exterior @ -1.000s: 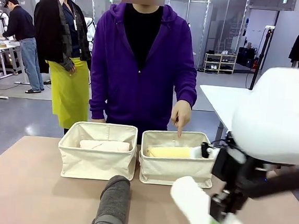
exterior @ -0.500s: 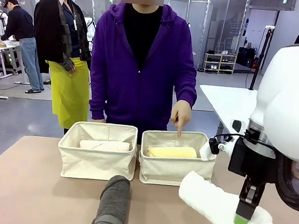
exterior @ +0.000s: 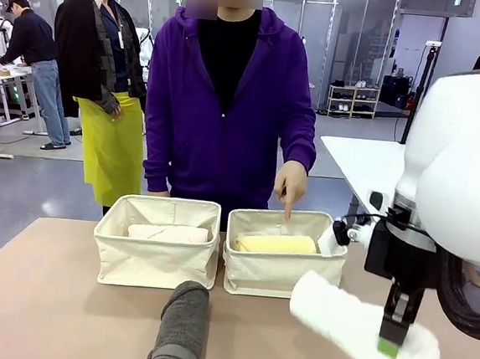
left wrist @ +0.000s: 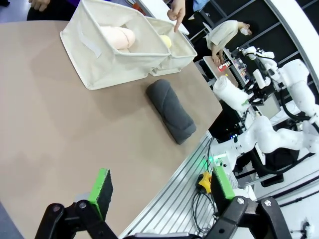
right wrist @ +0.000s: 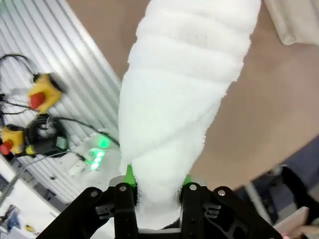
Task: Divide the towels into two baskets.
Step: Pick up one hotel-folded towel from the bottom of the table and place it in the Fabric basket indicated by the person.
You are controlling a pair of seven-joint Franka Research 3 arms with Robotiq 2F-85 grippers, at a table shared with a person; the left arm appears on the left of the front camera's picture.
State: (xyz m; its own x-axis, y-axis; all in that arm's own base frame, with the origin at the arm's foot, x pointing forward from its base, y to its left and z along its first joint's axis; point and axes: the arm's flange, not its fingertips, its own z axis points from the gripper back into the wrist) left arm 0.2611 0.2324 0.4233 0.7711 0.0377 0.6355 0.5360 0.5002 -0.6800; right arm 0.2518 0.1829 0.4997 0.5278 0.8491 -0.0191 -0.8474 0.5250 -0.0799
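My right gripper [exterior: 389,348] is shut on the white towel [exterior: 353,325], holding it in the air over the table's front right; in the right wrist view the white towel [right wrist: 179,99] rises from between the fingers [right wrist: 130,175]. The dark grey towel [exterior: 182,326] lies on the table in front of the two cream baskets. The left basket [exterior: 155,260] holds the pale pink towel [exterior: 168,233]; the right basket [exterior: 281,271] holds the yellow towel [exterior: 275,244]. My left gripper [left wrist: 159,191] hangs open above the table, far from the grey towel [left wrist: 172,110].
A person in a purple hoodie stands behind the baskets, one finger [exterior: 289,209] pointing down into the right basket. A second table [exterior: 367,165] stands at the back right. The tabletop [exterior: 51,314] in front of the left basket holds the dark grey towel.
My right gripper has lifted the white towel from low at the table's front and carried it right and slightly up. The pointing hand and grey towel have not moved.
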